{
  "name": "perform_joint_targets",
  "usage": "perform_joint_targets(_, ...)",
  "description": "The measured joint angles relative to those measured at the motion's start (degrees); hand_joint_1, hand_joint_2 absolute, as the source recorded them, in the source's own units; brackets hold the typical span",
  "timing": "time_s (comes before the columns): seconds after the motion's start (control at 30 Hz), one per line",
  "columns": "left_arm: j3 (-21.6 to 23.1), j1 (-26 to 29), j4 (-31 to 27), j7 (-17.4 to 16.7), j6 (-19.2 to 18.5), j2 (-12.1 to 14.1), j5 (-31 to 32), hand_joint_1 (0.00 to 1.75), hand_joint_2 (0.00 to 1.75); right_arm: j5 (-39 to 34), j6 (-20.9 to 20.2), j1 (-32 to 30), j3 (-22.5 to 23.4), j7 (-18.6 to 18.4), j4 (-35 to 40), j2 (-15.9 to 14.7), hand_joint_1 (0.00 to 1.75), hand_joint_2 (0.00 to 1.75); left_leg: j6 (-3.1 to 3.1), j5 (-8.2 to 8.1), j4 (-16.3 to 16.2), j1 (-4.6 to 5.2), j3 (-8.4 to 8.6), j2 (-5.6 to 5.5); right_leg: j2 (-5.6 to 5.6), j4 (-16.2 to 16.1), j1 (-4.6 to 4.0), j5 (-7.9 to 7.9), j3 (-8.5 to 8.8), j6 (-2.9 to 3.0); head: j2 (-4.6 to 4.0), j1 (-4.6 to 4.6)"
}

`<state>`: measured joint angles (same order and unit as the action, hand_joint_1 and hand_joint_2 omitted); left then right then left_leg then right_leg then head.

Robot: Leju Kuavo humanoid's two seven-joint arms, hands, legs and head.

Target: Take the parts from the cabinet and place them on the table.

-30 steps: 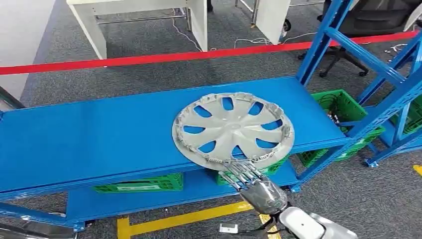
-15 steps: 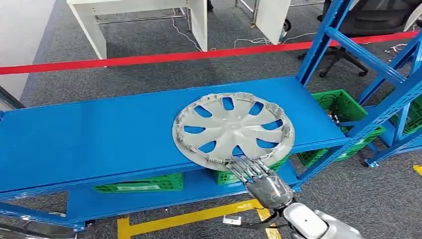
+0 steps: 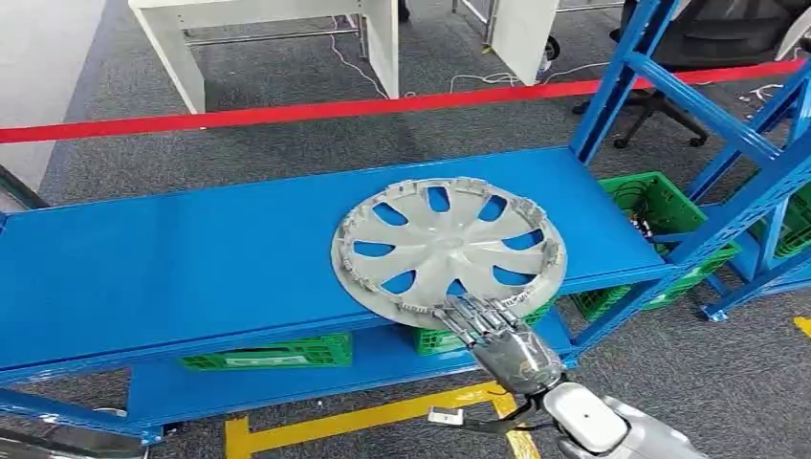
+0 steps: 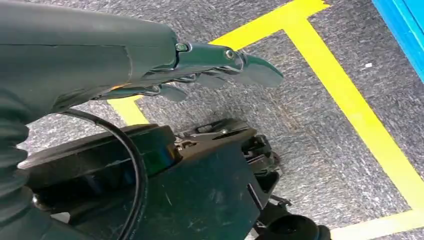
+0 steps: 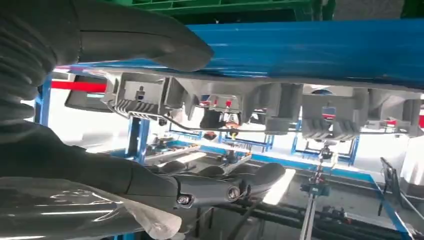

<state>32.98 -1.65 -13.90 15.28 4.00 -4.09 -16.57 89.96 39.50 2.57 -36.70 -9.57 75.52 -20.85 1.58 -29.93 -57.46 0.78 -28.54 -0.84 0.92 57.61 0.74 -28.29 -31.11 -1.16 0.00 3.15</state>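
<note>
Silver hubcap [image 3: 448, 251]: rim clips [image 5: 325, 120] between right-hand fingers [image 5: 210, 186].

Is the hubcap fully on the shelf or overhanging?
Overhanging: the hubcap lies flat with its near rim past the blue shelf edge, at the right robot hand.

Right hand [image 3: 502, 342] fingertips hidden over hubcap [image 3: 448, 251] rim; contact w/ it unclear.

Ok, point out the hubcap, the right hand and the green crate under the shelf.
hubcap [image 3: 447, 251]: head view, on its centre hub.
right hand [image 3: 504, 346]: head view, on the back of the hand, at the hubcap's near rim.
green crate [image 3: 273, 353]: head view, on its front wall.
</note>
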Motion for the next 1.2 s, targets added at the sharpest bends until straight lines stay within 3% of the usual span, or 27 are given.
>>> perform_joint_targets(1.2,0.0,0.0,0.0,0.2,-0.1,0.1,-1.0,0.00,1.75,-0.4,-0.3,7.9,0.0,3.0,-10.1,4.3,0.00,1.75,0.05,0.04,0.0,0.00,0.01,0.00,-0.02,0.0,0.00,0.01,0.01,-0.01,0.00,0.00)
